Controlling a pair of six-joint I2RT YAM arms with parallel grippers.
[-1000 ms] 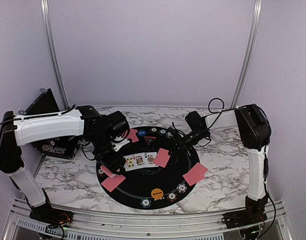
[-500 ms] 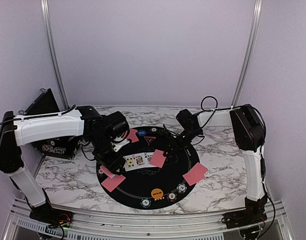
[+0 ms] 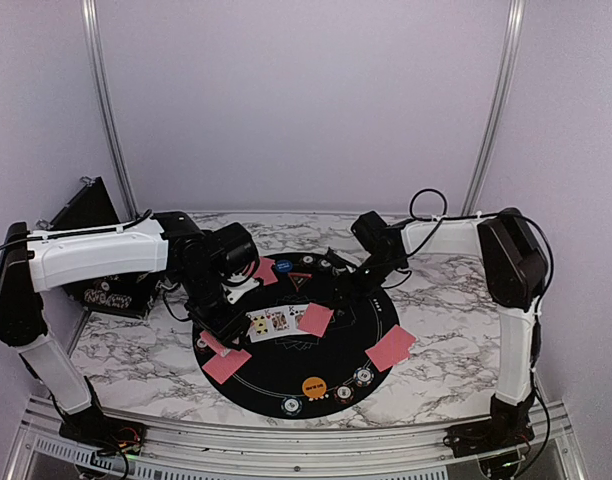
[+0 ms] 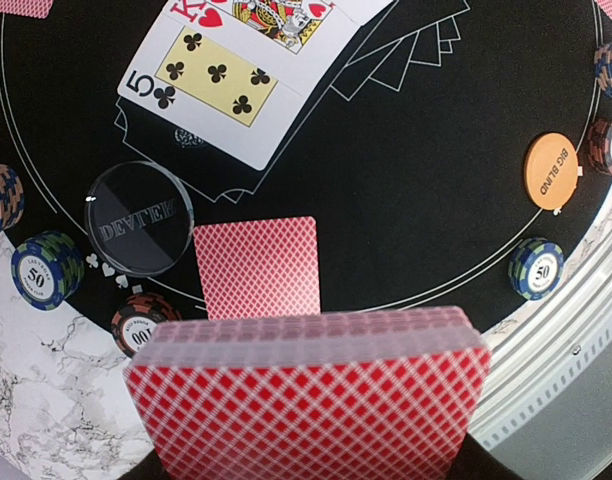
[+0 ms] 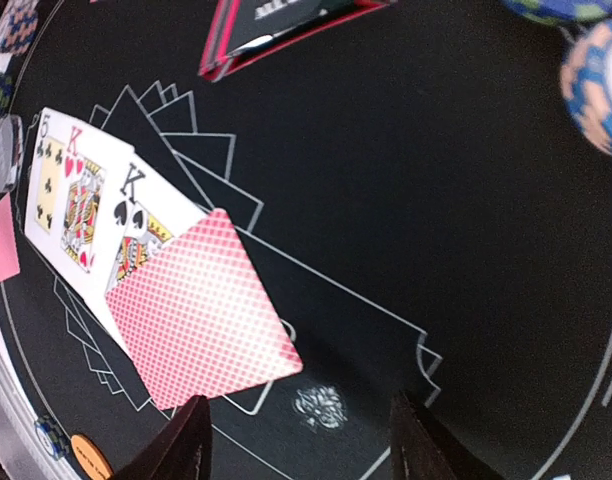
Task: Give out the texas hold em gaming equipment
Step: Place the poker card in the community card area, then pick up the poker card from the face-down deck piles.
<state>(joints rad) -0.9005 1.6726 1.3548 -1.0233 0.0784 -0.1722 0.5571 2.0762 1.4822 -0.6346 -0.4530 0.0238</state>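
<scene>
My left gripper (image 3: 219, 300) hovers over the left side of the black mat (image 3: 271, 380), shut on a deck of red-backed cards (image 4: 306, 400) that hides its fingers. Below it lie one face-down card (image 4: 258, 267) and a clear dealer disc (image 4: 139, 218). My right gripper (image 5: 301, 450) stands open over the mat's centre with nothing between its fingers. Just ahead of it a face-down card (image 5: 201, 308) lies flat, overlapping the king of spades (image 5: 136, 215) in the face-up row (image 3: 271, 320). The orange disc (image 3: 314, 386), blue disc (image 3: 284, 266) and red triangle (image 3: 301, 278) rest on the mat.
More face-down cards lie at the mat's left (image 3: 226, 363), right (image 3: 390, 347) and back (image 3: 264, 270). Poker chips sit round the rim (image 3: 362, 376) (image 3: 291, 405) (image 3: 332, 266). A black box (image 3: 111, 295) stands at the far left. A metal rail (image 3: 286, 440) runs along the near edge.
My right gripper held a face-down card at the face-up row, opened and let it go; the card now lies flat. The left arm has stayed still with its deck.
</scene>
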